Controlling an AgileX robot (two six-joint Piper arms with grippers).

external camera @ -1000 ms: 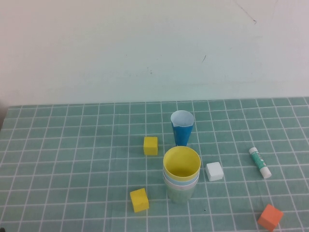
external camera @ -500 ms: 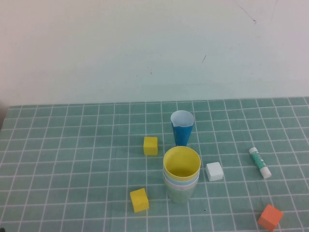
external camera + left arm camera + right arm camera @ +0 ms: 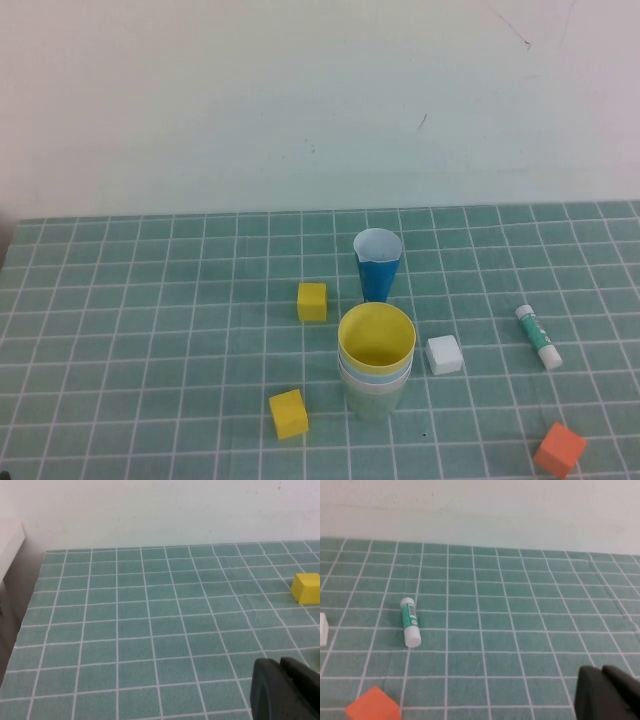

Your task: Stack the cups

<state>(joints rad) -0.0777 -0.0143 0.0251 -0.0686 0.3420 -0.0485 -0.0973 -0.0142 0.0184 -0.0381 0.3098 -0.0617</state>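
Left gripper: jaws closed, nothing held; dark fingertips at the lower right of its wrist view, above bare mat.
Right gripper: jaws closed, nothing held; lower right of its wrist view.
Cups: nested in one stack, yellow on top, lower centre of the high view.
Dark blue cup: upright just behind the stack.
White cube: just right of the stack.
Yellow cubes: one behind-left, one front-left.
Glue stick: lying at right.
Orange cube: lower right corner.
Mat: green grid.
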